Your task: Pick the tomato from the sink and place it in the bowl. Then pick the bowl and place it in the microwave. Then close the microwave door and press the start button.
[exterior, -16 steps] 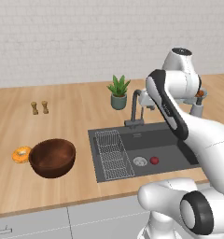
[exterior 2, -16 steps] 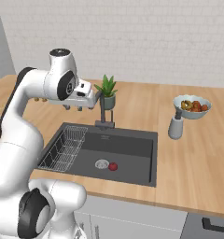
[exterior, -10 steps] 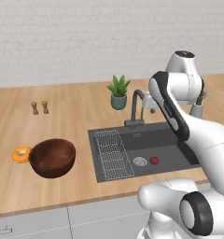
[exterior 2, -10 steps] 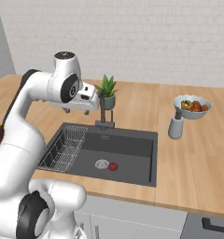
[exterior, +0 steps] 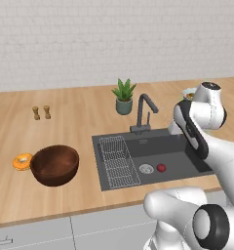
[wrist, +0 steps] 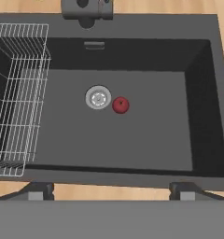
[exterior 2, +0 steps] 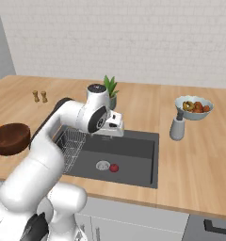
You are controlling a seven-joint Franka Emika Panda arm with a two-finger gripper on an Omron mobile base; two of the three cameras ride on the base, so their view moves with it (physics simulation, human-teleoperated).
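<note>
The tomato (wrist: 121, 105) is lying on the floor of the sink (wrist: 198, 84), just beside the round steel drain (wrist: 98, 97) and at about four o'clock from it in the hand view; in the left base view the tomato (exterior: 161, 168) is sitting at three o'clock of the drain (exterior: 146, 169), and in the right base view the tomato (exterior 2: 114, 167) is likewise resting just right of the drain (exterior 2: 102, 165). The wire rack (wrist: 16, 98) is occupying the nine o'clock side of the basin in the hand view, well apart from the tomato. The gripper (wrist: 111, 190) is hanging above the basin and looking straight down into it, with its two dark finger tips (wrist: 39, 190) standing wide apart at the six o'clock edge of that view, spread open, holding nothing and touching nothing. The faucet (exterior: 143, 113) is rising at twelve o'clock of the sink (exterior: 102, 161) in the left base view, with a potted plant (exterior: 124, 96) behind it. The bowl (exterior: 54, 164) is standing on the counter (exterior: 80, 117) at nine o'clock of the sink, with an orange doughnut (exterior: 22, 161) touching its nine o'clock side. In the right base view a small pale bowl of food (exterior 2: 193, 107) and a grey shaker (exterior 2: 177, 128) are standing at two o'clock of the sink.
</note>
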